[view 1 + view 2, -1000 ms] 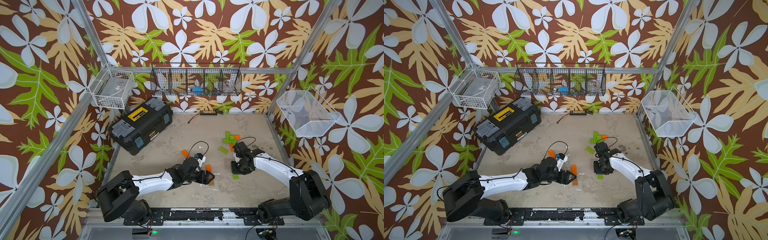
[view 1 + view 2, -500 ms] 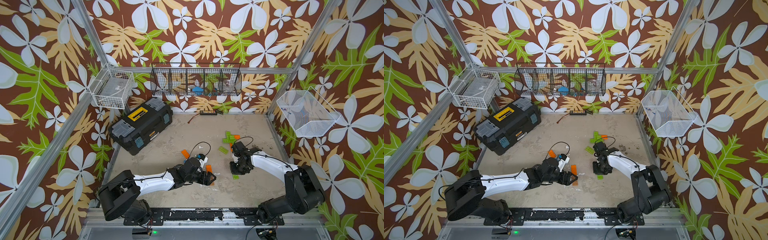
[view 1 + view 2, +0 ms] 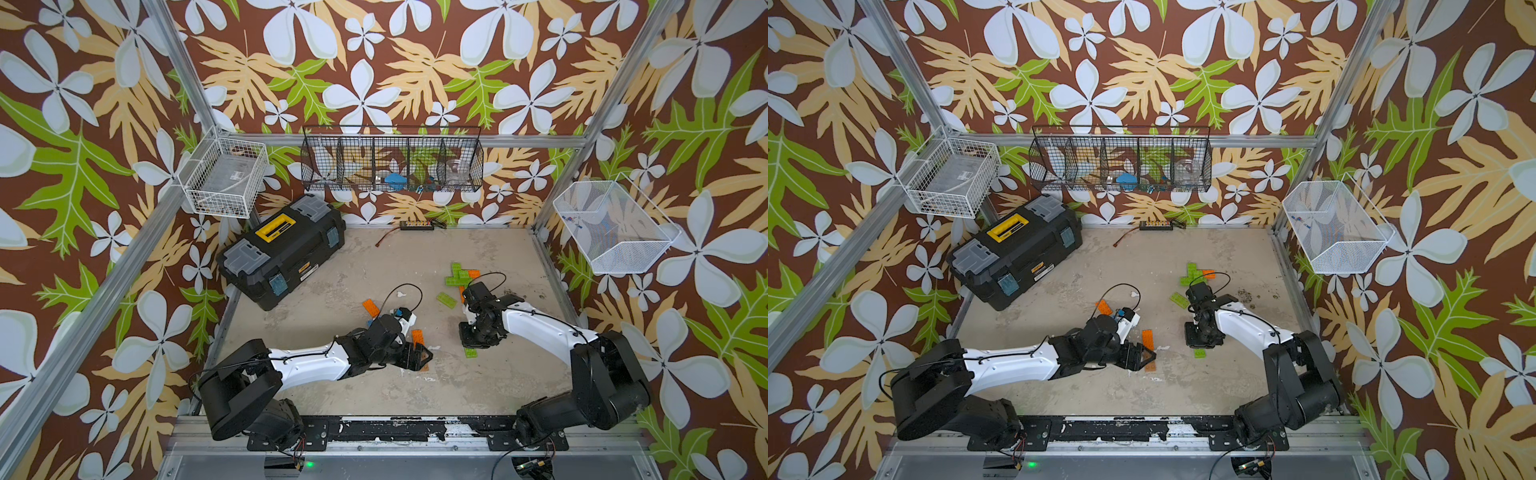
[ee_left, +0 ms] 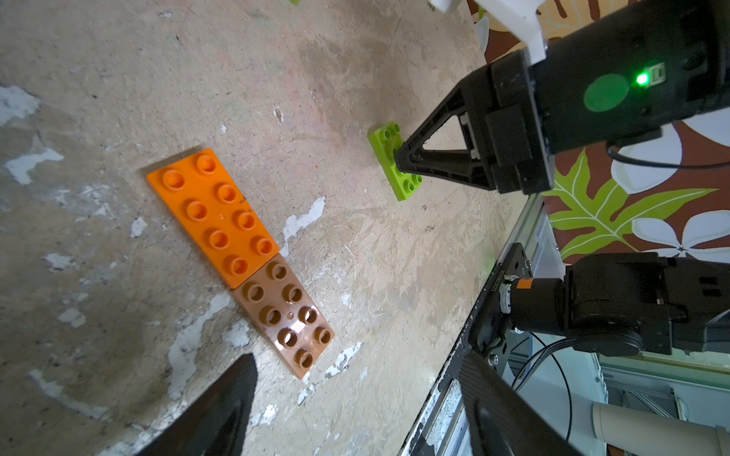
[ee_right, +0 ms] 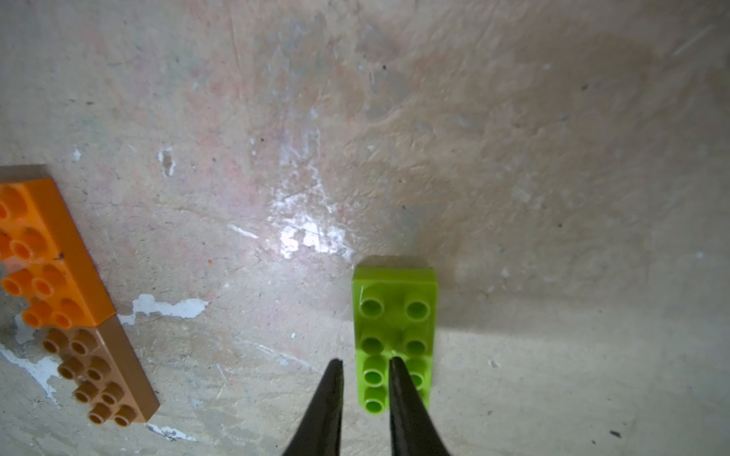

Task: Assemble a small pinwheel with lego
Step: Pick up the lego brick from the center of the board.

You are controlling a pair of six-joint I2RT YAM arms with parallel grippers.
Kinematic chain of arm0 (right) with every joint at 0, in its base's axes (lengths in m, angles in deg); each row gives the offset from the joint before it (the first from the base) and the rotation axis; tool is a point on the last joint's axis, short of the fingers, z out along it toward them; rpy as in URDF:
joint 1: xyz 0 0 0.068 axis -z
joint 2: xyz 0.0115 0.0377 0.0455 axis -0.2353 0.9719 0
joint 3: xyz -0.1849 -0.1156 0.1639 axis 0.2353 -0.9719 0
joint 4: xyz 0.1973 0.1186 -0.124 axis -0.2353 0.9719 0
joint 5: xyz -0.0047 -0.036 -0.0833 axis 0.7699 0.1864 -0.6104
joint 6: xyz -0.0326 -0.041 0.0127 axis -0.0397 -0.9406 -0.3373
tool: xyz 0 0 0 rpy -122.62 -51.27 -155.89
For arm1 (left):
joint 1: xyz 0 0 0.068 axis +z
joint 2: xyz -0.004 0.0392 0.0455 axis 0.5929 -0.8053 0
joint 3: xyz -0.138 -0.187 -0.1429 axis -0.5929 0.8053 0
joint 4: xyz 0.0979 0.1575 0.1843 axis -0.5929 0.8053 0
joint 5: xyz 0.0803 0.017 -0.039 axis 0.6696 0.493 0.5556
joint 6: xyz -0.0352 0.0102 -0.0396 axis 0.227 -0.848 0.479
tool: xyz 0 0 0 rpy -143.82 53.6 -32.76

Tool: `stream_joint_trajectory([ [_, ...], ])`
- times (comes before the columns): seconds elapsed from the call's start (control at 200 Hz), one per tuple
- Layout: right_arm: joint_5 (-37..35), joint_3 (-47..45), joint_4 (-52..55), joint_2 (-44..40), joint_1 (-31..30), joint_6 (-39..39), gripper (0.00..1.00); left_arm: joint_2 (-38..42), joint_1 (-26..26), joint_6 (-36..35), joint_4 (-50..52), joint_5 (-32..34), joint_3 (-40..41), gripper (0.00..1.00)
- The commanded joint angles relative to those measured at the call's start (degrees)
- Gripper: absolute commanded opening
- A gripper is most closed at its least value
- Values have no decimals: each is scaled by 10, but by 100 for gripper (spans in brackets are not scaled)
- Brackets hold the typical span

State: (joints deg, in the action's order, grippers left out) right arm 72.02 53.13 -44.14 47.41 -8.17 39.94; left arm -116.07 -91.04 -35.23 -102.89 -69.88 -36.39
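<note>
The right pincer [image 5: 365, 361] stands tip-down on a lime green studded plastic brick [image 5: 395, 316] that lies flat on the worn beige tabletop [image 3: 374, 386], near the front and right of middle. Its two tips are drawn close, clamped about one row of studs along the brick's long edge.

The left pincer [image 4: 357, 357] hangs low with its jaws spread wide and nothing between them. Just ahead of its tips lie an orange studded plastic brick [image 4: 215, 215] and a tan-brown studded plastic brick [image 4: 288, 319] — butted end to end in one straight line, studs up, the brown one nearer the pincer. The green brick sits apart from this pair, to their right in both top views.

Farther back, a cluster of lime green and orange bricks [image 3: 457, 272] lies by the right arm's wrist. A single lime green brick [image 3: 446, 299] lies just in front of the cluster, and a second orange brick [image 3: 370, 308] lies beyond the left wrist. A black plastic toolbox with a yellow handle [image 3: 282, 249] sits at the back left.
</note>
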Motion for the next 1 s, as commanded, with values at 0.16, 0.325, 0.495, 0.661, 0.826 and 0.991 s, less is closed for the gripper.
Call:
stream_joint_trajectory([
  [0.16, -5, -5, -5, 21, -1, -3, 23, 3, -1, -4, -2, 2, 0, 83],
  [0.325, -14, -7, -3, 30, -4, -2, 20, 3, 0, -3, -1, 4, 0, 83],
  [0.495, -32, -2, 9, 36, -14, 0, 15, 2, -1, -4, -2, 3, -2, 83],
  [0.661, -63, 5, 26, 45, -38, 10, 11, 5, -1, -4, -1, 2, 0, 83],
  [0.826, -74, 7, 32, 45, -48, 22, 8, 8, -1, -3, -1, 4, 3, 83],
  [0.991, -73, 16, 35, 29, -49, 27, 8, 9, -1, -3, 1, 3, 0, 83],
])
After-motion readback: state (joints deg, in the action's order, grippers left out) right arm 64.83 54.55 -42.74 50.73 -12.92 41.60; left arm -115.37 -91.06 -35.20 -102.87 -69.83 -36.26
